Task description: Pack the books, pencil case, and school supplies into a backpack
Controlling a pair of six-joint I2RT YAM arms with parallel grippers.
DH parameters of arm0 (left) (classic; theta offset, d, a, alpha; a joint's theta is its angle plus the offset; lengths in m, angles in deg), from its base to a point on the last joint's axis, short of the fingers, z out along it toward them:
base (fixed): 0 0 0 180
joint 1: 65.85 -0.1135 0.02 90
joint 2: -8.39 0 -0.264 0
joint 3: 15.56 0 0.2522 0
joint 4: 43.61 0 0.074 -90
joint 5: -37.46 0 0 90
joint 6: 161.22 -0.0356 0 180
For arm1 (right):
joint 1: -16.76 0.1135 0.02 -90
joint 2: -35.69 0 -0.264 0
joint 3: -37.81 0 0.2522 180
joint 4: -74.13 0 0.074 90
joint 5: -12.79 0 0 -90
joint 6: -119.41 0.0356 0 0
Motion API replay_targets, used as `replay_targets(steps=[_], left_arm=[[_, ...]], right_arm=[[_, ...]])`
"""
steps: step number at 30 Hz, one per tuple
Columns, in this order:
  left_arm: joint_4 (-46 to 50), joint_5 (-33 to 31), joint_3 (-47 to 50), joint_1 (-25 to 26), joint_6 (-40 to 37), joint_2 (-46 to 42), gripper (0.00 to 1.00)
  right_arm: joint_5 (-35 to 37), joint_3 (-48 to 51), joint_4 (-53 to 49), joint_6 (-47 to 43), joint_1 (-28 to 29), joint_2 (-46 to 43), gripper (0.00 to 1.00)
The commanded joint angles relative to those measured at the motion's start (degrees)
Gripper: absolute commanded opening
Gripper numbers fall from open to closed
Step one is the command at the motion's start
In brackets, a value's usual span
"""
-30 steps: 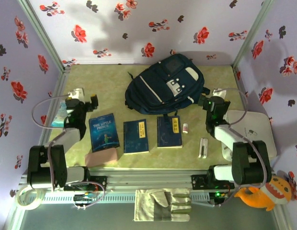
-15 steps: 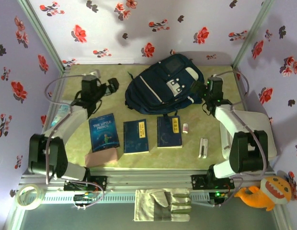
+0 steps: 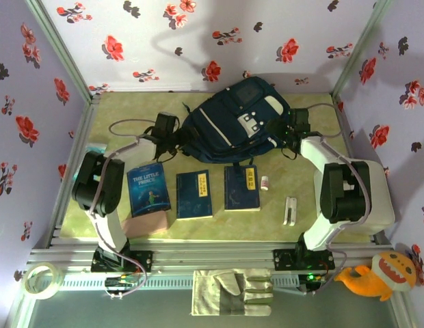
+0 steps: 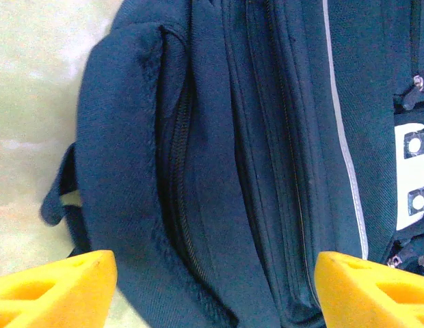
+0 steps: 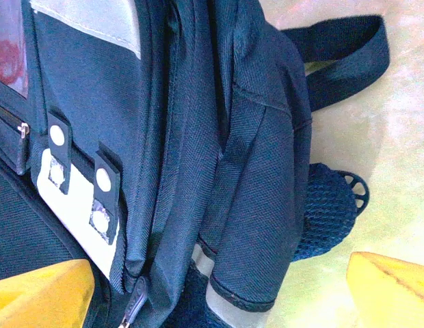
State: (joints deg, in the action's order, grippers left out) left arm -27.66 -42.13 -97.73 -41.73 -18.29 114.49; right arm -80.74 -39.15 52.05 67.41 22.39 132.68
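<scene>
The navy backpack (image 3: 236, 123) lies flat at the back middle of the table. My left gripper (image 3: 176, 140) is at its left edge, open. Its yellow fingertips (image 4: 55, 290) flank a zippered side seam of the backpack (image 4: 219, 171). My right gripper (image 3: 287, 134) is open at the backpack's right side, straddling folded fabric (image 5: 260, 171) near a zipper pull. In front lie the Little Prince book (image 3: 148, 188) and two navy books (image 3: 194, 194) (image 3: 241, 187). The pink pencil case (image 3: 145, 223) pokes out from under the blue book. A tiny white tube (image 3: 265, 183) and a white bar (image 3: 290, 210) lie to the right.
A white box (image 3: 366, 188) stands at the right edge under the right arm. A pale blue packet (image 3: 94, 147) lies at the left wall. A work glove (image 3: 232, 292), a tape roll (image 3: 37, 280) and a plush toy (image 3: 376, 273) sit in front of the table rail.
Both arms have swung forward and inward from the table's sides to the backpack's left and right edges. The left jaws have narrowed somewhat.
</scene>
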Motion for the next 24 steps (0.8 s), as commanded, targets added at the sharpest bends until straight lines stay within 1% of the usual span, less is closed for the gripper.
replay_targets(steps=[1, 4, 6, 10, 13, 17, 21, 24], left_arm=[[2.6, 2.4, -4.1, 0.1, 1.1, 3.5, 0.74], [4.9, 2.4, -7.5, -0.1, -0.1, 6.4, 0.64], [4.9, 2.3, -8.9, -0.5, -1.4, 7.9, 0.54], [5.9, 0.1, -10.7, -2.6, -4.8, 9.9, 0.48], [6.2, 0.1, -12.0, -5.2, -5.7, 11.1, 0.46], [7.9, 0.1, -15.1, -7.7, -7.9, 12.5, 0.46], [10.3, 0.1, -18.3, -9.8, -9.9, 13.2, 0.47], [13.1, -0.2, -19.3, -11.3, -11.0, 11.9, 0.47]], right_arm=[[-2.2, -1.2, 0.6, 2.9, 0.2, 2.2, 0.95], [-3.6, -1.7, 0.8, 3.2, 0.3, 4.3, 0.91], [-5.8, -2.1, 1.1, 3.0, 0.7, 5.9, 0.85], [-6.4, -2.5, 1.2, 3.7, 2.7, 7.9, 0.74], [-6.2, -2.2, 1.8, 4.9, 4.8, 9.1, 0.69], [-7.0, -1.0, 5.8, 8.9, 8.1, 10.7, 0.6], [-7.5, -1.4, 9.7, 13.0, 13.0, 12.6, 0.58], [-7.6, -2.6, 11.5, 15.2, 15.4, 13.3, 0.58]])
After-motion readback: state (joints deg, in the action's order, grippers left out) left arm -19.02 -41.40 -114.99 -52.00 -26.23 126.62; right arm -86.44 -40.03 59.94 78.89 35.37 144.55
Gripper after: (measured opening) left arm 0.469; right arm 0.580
